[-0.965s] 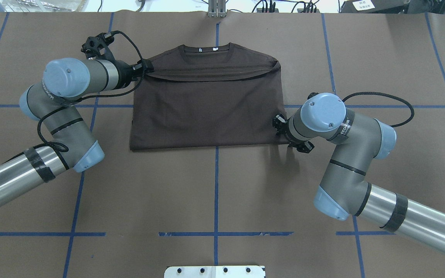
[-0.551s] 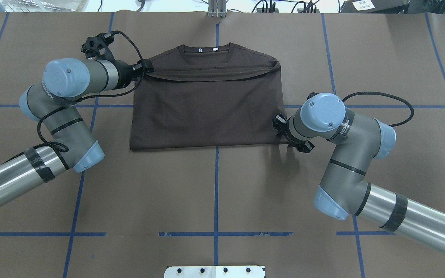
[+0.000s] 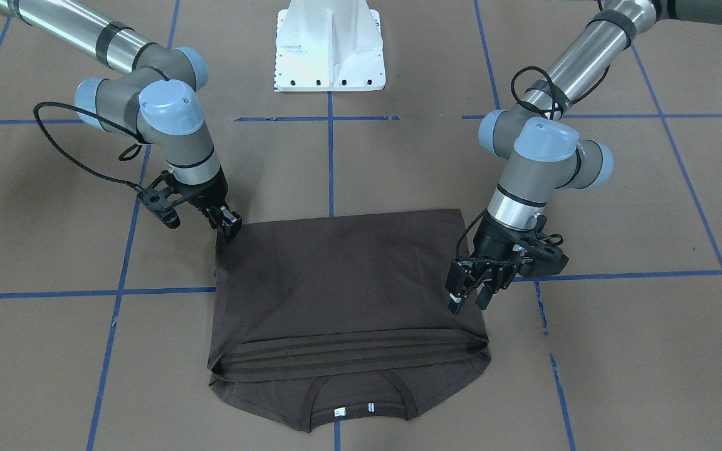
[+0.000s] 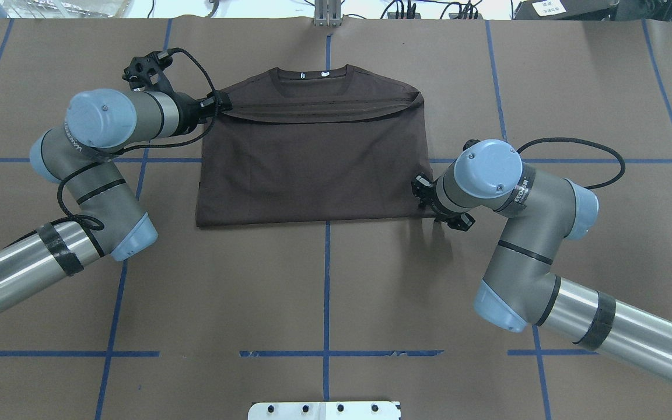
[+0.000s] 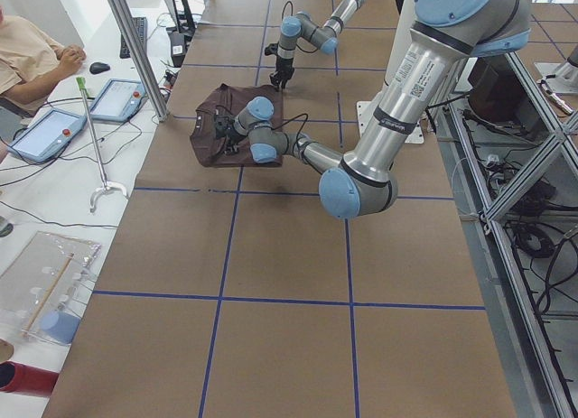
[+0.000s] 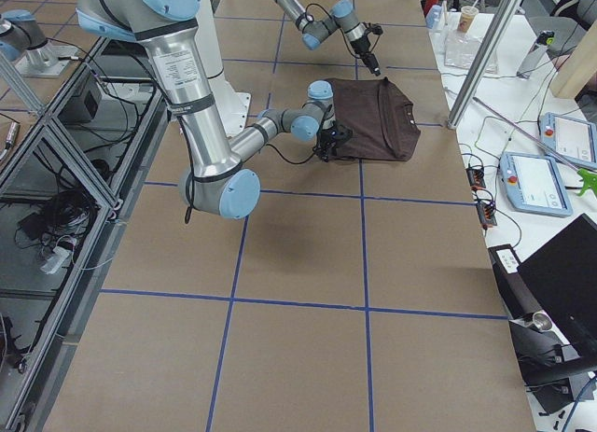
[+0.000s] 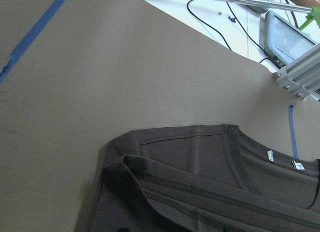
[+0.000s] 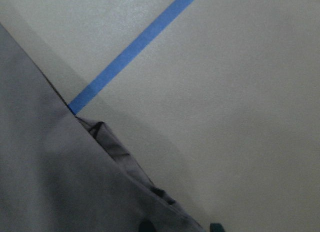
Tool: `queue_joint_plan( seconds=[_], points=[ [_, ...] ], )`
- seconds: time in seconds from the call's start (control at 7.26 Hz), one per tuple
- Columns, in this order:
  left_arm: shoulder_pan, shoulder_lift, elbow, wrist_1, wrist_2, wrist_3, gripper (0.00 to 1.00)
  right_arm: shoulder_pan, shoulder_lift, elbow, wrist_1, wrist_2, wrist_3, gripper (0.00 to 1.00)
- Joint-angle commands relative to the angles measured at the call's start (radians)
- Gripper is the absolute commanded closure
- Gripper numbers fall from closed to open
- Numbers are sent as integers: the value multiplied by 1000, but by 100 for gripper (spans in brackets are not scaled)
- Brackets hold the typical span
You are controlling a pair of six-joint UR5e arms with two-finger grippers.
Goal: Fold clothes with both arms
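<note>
We see the dark brown T-shirt [image 3: 336,282] lying flat on the brown-covered desk [image 3: 618,376], folded once across. Its lower part is laid up over the chest, so the fold runs along the edge nearest the robot. The hem stops just short of the ribbed collar [image 7: 234,154], which lies at the far edge with two small white neck tags [image 7: 297,165] showing inside it. A blue tape line [image 3: 330,163] on the desk meets the shirt at the middle of the fold.

The left gripper [image 3: 469,302] hangs tilted over the shirt's left side, near the corner where the folded-over hem ends. In the front-facing view its jaws stand a little apart, with cloth showing through the gap, and we see nothing pinched between them. The tips hover above the top layer.

The right gripper [image 3: 229,227] is at the diagonally opposite corner, on the shirt's right side at the end of the fold nearest the robot. In the right wrist view two dark tips peek in at the lower edge, set apart, with the shirt's corner edge reaching toward the space between them. So we read these jaws as narrowly parted too, holding nothing. From overhead the wrist hides them.

The white pedestal [image 3: 329,50] stands well apart from the shirt.
</note>
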Motion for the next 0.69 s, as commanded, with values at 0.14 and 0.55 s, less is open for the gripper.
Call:
queue_joint_plan(
  seconds=[0.14, 0.55],
  points=[
    [0, 0, 7, -3, 0, -1, 29, 0, 0, 7, -1, -9, -22, 100],
    [2, 14, 7, -6, 0, -1, 29, 23, 0, 5, 2, 6, -95, 100]
  ],
)
